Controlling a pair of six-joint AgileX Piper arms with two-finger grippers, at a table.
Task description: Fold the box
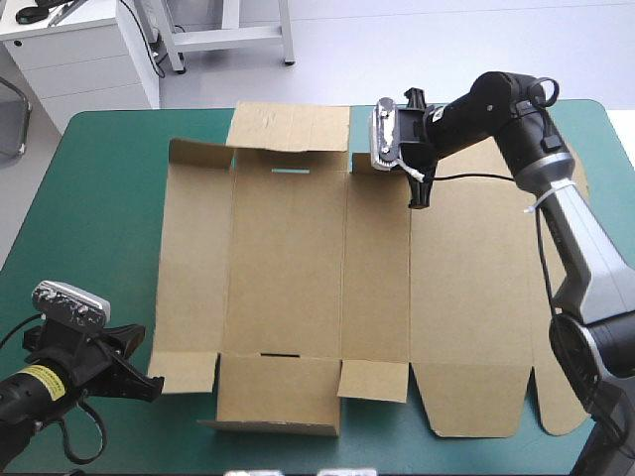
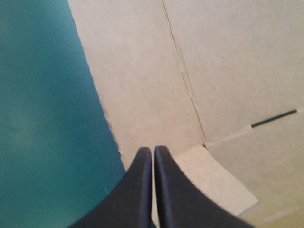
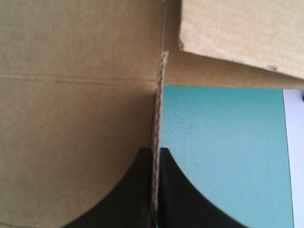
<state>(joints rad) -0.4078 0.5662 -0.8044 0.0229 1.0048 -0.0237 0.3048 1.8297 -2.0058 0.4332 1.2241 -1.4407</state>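
The brown box lies spread open on the teal-green cover, with its far flaps and a front flap tilted up. My right gripper is at the box's far edge near the middle. In the right wrist view its black fingers are shut on a board edge that runs up between them. My left gripper is held up in the air near the box's front left corner. The left wrist view shows it shut in a pointed arch, its tips over the board's left edge beside a small flap.
Bare teal-green cover lies left of the box and along the table's front edge. The sheet's right panels reach close to the table's right edge, under the right arm. Cover also shows beyond the held flap.
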